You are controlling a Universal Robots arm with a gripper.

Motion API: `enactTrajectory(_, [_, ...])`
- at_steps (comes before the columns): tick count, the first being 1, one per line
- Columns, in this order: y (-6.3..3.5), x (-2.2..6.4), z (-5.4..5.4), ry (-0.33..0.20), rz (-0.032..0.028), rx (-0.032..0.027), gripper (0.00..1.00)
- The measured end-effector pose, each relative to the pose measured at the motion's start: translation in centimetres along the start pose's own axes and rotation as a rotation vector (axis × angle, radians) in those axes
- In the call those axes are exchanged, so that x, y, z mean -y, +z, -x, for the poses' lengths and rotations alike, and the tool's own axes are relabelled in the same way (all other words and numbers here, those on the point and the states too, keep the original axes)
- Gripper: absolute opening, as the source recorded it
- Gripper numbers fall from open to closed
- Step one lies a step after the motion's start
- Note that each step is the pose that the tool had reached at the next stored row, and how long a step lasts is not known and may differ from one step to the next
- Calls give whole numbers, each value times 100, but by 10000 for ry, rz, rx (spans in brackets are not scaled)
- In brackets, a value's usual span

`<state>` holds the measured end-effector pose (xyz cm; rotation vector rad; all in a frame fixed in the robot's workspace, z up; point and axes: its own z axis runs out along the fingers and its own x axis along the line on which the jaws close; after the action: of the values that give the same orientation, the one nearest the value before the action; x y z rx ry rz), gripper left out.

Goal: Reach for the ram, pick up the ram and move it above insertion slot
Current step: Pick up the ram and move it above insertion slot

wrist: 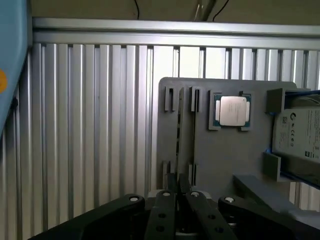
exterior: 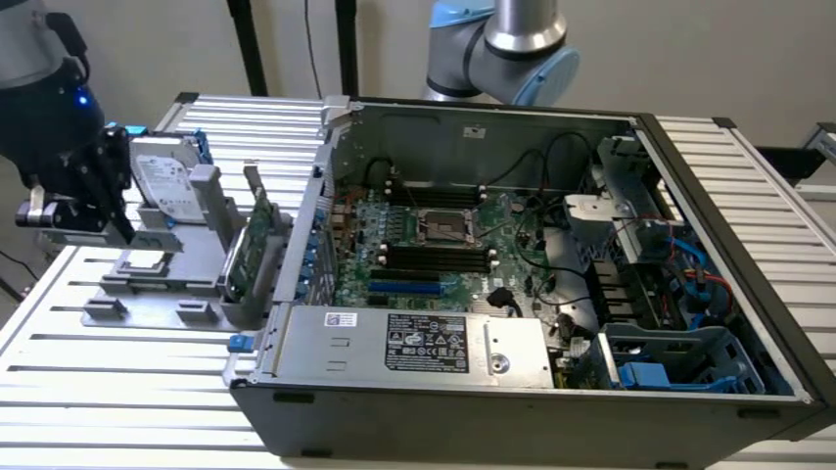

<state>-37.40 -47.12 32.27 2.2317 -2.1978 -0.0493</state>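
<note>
In the exterior view my gripper hangs at the left, above the near end of the grey parts holder, far from the open computer case. The wrist view has my gripper with its fingers pressed together, straight over an empty groove of the holder. A thin dark edge between the fingertips looks like the ram, seen end-on and mostly hidden. The black memory slots lie on the motherboard beside the CPU socket.
A silver hard drive and a green expansion card stand in the holder, and a loose CPU lies in its recess. The case's metal side wall rises between holder and motherboard. Ribbed aluminium table surrounds everything.
</note>
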Motion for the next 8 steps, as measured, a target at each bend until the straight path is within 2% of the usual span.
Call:
enactTrajectory(3, [-140, 78, 1, -37, 10, 6, 14])
enactTrajectory(8, [-366, 253, 2, -87, 56, 27, 14])
